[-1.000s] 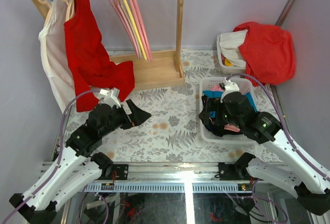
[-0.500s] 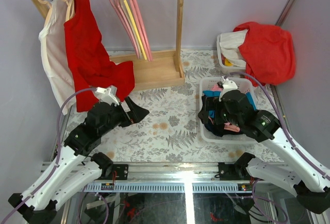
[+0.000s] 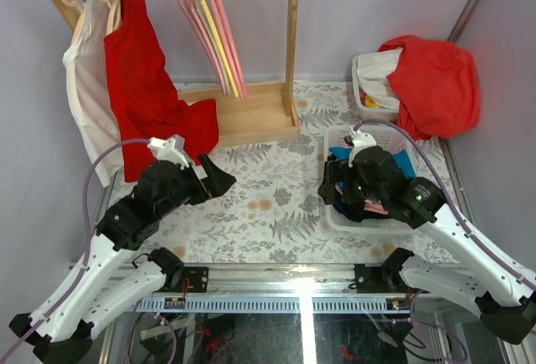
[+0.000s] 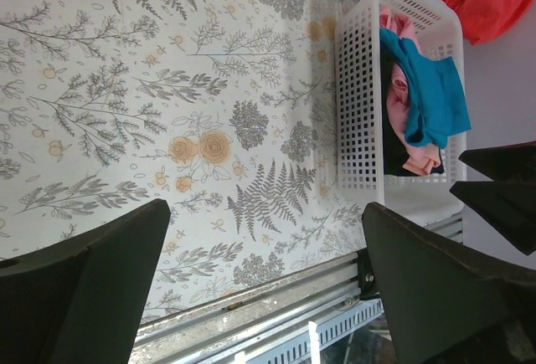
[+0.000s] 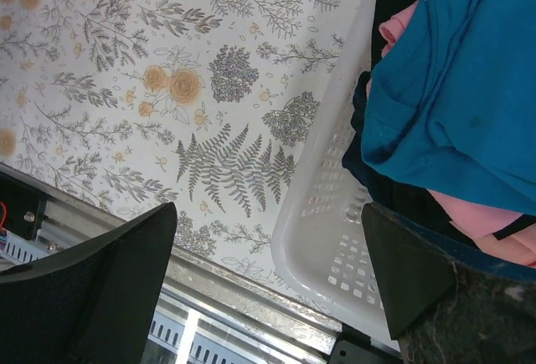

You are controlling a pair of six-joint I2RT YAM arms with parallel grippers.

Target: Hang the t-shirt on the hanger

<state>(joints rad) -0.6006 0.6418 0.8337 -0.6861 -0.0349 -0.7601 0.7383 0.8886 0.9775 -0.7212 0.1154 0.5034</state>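
The wooden rack (image 3: 292,46) stands far left, and on it the t-shirt (image 3: 138,79) droops lopsided, light and limp, so it is best pinched at a shoulder seam. The right gripper (image 5: 268,209) above the white basket (image 3: 378,132) and the left gripper (image 3: 216,178) near the shirt's hem are both spread and empty. The hanger (image 3: 109,8) is inside the collar.

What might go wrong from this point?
1. The t-shirt hangs lopsided on the hanger, its hem bunched on the rack base; a tug from the open left gripper nearby may pull it off.
2. The white t-shirt hangs against it and could get dragged along.
3. The open right gripper sits over the basket and may snag clothes.
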